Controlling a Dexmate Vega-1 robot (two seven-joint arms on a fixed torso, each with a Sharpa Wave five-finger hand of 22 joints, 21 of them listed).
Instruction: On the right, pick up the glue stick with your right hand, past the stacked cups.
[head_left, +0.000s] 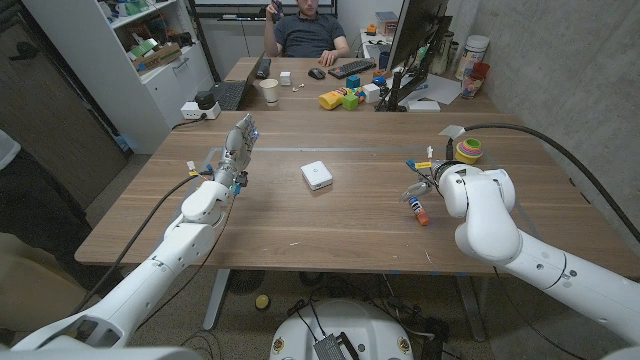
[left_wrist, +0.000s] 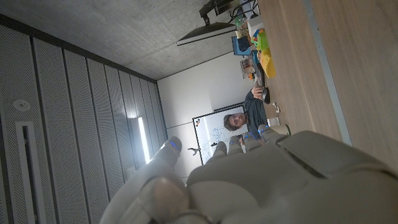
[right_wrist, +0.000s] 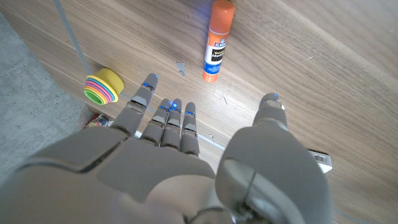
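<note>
The glue stick (head_left: 418, 208), orange-capped with a white label, lies on the wooden table (head_left: 330, 225) at the right; in the right wrist view the glue stick (right_wrist: 216, 40) lies just beyond my fingertips. My right hand (right_wrist: 186, 143) hovers over the table with fingers and thumb spread, holding nothing. In the head view my right hand (head_left: 428, 182) is mostly hidden behind its own wrist, just above the stick. The stacked cups (head_left: 468, 151), yellow with coloured rims, stand farther back right; the stacked cups (right_wrist: 103, 86) are beside my fingers. My left hand (head_left: 237, 150) points forward, level above the table at the left, fingers straight, holding nothing.
A small white square box (head_left: 318, 175) sits mid-table. A white tag hangs on the right arm's cable, left of the cups. On the far desk are toy blocks (head_left: 345, 98), a paper cup (head_left: 269, 90), keyboards and a monitor (head_left: 415, 40). A person (head_left: 308, 30) sits behind.
</note>
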